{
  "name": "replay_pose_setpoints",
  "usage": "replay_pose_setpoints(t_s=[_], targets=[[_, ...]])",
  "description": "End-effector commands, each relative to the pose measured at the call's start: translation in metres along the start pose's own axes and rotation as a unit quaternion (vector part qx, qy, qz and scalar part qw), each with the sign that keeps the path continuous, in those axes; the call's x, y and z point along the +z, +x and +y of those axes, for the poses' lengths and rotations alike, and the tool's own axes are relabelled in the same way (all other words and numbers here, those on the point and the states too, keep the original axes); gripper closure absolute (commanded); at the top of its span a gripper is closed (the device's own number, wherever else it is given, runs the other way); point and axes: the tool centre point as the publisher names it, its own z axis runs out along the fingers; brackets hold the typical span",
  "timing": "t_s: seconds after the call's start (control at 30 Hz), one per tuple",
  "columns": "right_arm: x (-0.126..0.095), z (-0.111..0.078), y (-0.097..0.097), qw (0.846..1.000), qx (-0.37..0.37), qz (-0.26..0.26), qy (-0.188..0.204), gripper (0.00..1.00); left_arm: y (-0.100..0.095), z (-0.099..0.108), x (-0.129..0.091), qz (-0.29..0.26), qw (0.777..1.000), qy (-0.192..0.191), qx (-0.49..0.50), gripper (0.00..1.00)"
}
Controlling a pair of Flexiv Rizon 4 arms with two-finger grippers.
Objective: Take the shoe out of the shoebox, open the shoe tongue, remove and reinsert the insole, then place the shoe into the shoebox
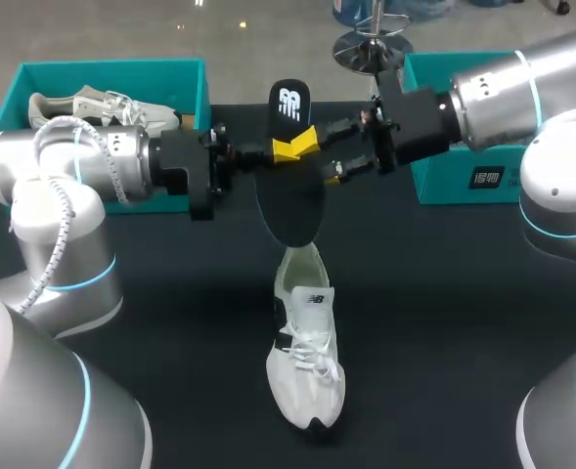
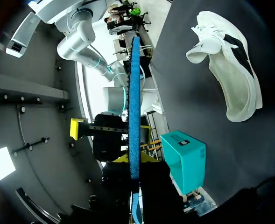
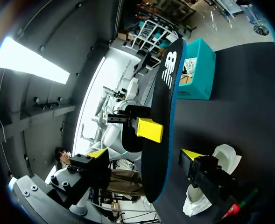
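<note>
Roughly halfway, judging by how things lie. The white sneaker (image 1: 307, 366) is already out of its box and lying on the black tabletop (image 1: 444, 322), toe pointed at the robot and heel away. In the left wrist view the mouth looks pulled open, so the tongue step can probably be counted as done.

The black insole (image 1: 289, 200) is out too. It's held up in the air roughly flat, above the sneaker's heel end, logo end farthest from the shoe. It's pinched by the left pincer (image 1: 289, 147), with yellow tips clamped on both faces around the middle. The right pincer (image 1: 338, 151) is spread wide. In the right wrist view the insole can be seen sitting between its fingertips (image 3: 191, 154), but no contact can be made out.

What's left: the insole has to be fed back in and the sneaker put away. A teal shoebox (image 1: 111, 68) with another pale shoe (image 1: 82, 106) in it sits at the left. A second teal box (image 1: 464, 181) sits at the right, and its inside can't be seen from here.
</note>
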Motion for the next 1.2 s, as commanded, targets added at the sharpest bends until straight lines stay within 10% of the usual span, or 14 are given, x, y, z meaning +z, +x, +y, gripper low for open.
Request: replay_pose_setpoints(t_s=[0.03, 0.23, 0.4, 1.2], targets=[[0.009, 0.005, 0.000, 1.000, 0.007, -0.001, -0.002, 0.00, 0.001, 0.000, 0.001, 0.000, 1.000, -0.001, 0.001, 1.00], [0.011, -0.002, -0.004, 1.000, 0.021, 0.001, -0.010, 0.00, 0.001, 0.000, 0.001, 0.000, 1.000, -0.001, 0.001, 1.00], [0.011, -0.006, -0.006, 1.000, 0.027, 0.000, -0.015, 0.50, 0.001, 0.000, 0.001, 0.000, 1.000, -0.001, 0.001, 1.00], [0.014, -0.010, -0.015, 0.999, 0.040, 0.004, -0.022, 0.66, 0.001, 0.000, 0.001, 0.000, 1.000, -0.001, 0.001, 1.00]])
